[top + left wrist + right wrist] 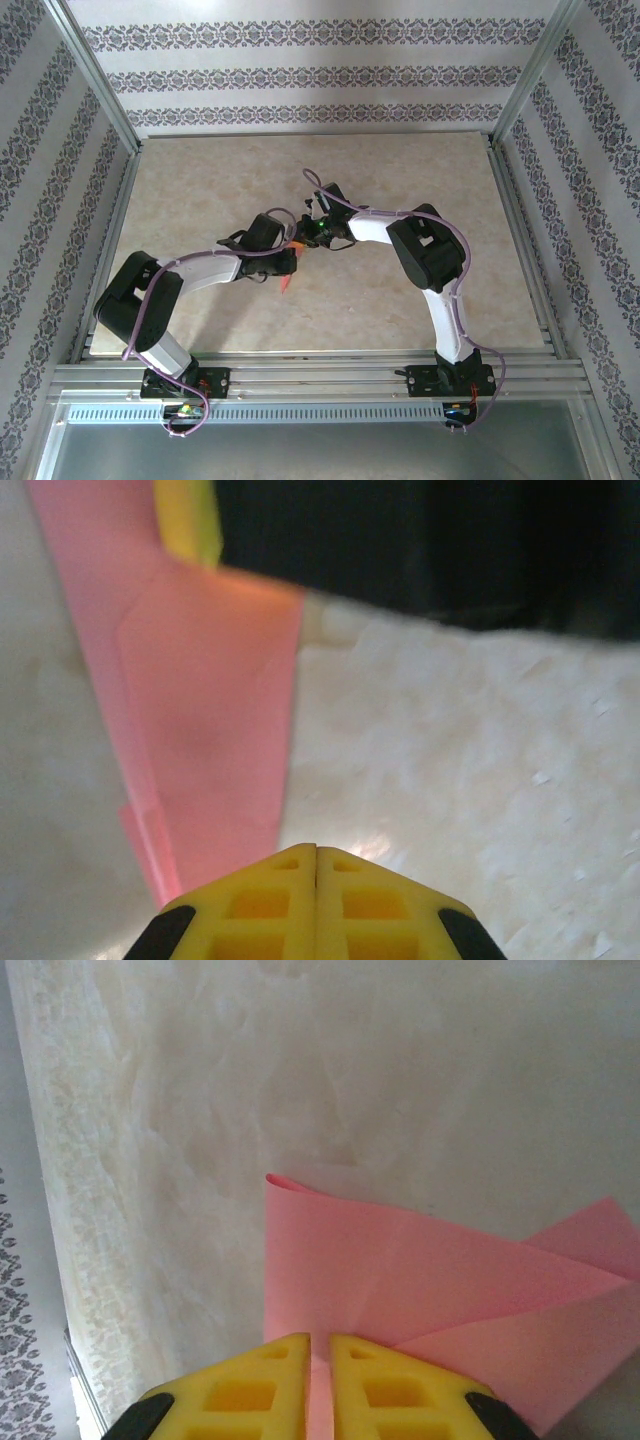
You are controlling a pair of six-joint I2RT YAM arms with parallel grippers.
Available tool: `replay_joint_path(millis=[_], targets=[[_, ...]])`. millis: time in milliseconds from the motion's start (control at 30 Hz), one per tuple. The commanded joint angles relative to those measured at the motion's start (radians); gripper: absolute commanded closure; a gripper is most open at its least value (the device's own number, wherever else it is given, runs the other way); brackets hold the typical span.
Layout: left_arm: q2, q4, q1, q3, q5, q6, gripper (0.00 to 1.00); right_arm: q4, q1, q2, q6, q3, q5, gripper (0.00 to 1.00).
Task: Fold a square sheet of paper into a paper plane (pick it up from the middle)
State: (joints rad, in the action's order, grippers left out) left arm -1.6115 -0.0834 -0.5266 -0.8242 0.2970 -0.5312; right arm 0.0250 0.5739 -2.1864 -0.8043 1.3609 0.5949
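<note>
- Top view, centre: paper [287, 285] mostly hidden under left gripper [288, 262] and right gripper [303, 243]; only a tiny pink tip shows.
- Left wrist view: paper runs off the upper left edge; dark mass [430, 550] at upper right is blurred.
- Right wrist view: paper cut by the right edge, its lower part behind the fingers [260, 1390].

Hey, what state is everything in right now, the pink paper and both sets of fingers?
paper: partly folded, creased, pinched at one edge.
left fingers: shut on the paper.
right fingers: slightly open, with the paper between them.
</note>
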Motion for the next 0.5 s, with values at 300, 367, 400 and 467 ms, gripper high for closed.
replay_joint_path(millis=[300,367,400,467], targets=[[-0.139,0.1,0.06,-0.054,-0.02,-0.085,1.0,-0.052,0.015,-0.027,-0.017,0.005,-0.025,0.84],[-0.144,0.092,0.062,-0.048,-0.038,-0.087,1.0,-0.037,0.012,-0.014,-0.021,0.004,-0.015,0.84],[-0.145,0.081,0.061,-0.048,-0.051,-0.086,1.0,-0.026,0.008,-0.002,-0.021,0.002,-0.005,0.84],[-0.143,0.046,0.062,-0.048,-0.085,-0.077,1.0,0.003,-0.002,0.035,-0.019,-0.007,0.008,0.83]])
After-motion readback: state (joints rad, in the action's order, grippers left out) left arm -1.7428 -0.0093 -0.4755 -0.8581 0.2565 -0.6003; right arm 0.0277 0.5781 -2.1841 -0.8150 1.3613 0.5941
